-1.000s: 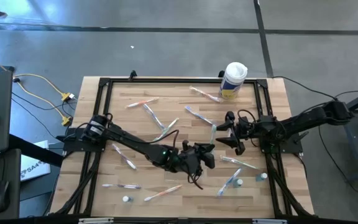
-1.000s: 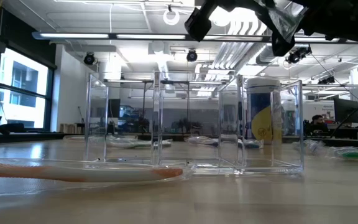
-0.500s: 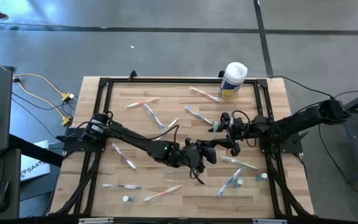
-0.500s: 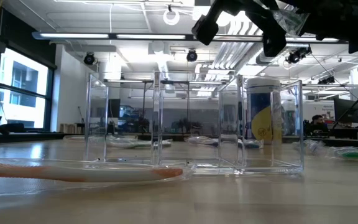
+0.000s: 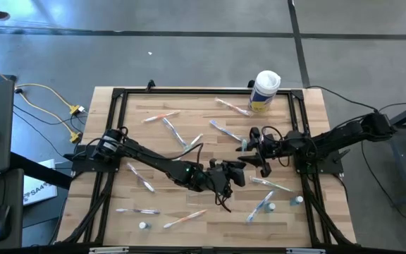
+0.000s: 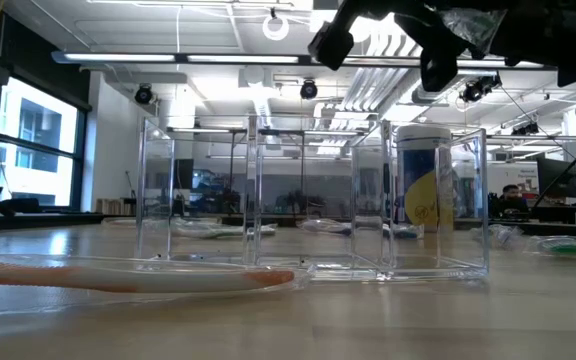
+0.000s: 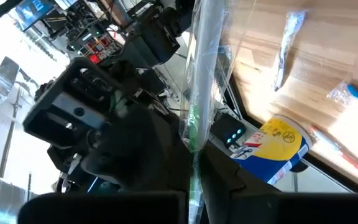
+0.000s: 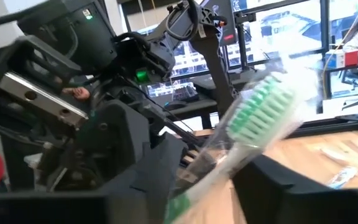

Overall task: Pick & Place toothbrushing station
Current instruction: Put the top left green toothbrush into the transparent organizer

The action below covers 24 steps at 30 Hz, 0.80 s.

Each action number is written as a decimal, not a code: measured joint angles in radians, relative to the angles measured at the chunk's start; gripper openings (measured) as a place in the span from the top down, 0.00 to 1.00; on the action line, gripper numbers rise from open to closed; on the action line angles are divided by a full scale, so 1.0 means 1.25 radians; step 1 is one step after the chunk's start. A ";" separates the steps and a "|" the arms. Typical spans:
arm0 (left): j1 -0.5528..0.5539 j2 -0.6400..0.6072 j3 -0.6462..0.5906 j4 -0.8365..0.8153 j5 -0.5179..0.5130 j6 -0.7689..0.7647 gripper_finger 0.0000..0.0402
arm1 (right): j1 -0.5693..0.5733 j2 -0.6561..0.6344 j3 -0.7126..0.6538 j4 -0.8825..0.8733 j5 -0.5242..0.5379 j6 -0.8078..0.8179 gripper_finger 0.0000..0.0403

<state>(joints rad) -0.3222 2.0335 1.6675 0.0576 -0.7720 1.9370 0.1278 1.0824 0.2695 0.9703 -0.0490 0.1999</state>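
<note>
The pale, planked wooden counter (image 5: 210,212) is lying under a black frame, with thin wrapped toothbrushes (image 5: 173,132) scattered across it and a white cylindrical canister (image 5: 264,90) with a yellow label standing at its far edge. In the low view, a clear, hard-walled compartmented organizer (image 6: 313,200) is standing on the counter. Near the counter's middle, the left end effector (image 5: 235,174) is pinching one end of a crinkly clear-wrapped, green-bristled toothbrush (image 8: 253,124), while the right end effector (image 5: 257,150) is straddling its other end, though its grip cannot be told.

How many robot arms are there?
2. The left arm reaches from the table's left side to the middle; the left hand is shut on a wrapped toothbrush. The right arm comes from the right side; the right hand is close to that toothbrush. None looks hidden.
</note>
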 joint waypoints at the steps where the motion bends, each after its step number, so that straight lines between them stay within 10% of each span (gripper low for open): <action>1: 0.000 0.000 0.000 -0.001 0.000 0.000 0.96 | 0.000 0.000 0.000 -0.001 0.001 -0.005 0.71; 6: 0.001 0.000 -0.002 -0.022 -0.001 0.010 0.96 | 0.000 -0.002 0.001 -0.011 -0.002 -0.036 0.95; 24: 0.002 0.000 -0.002 -0.042 0.003 -0.261 0.58 | 0.001 -0.002 0.000 -0.020 -0.006 -0.082 0.98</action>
<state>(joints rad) -0.3196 2.0335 1.6650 0.0055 -0.7679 1.6110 0.1291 1.0806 0.2699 0.9458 -0.0568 0.0979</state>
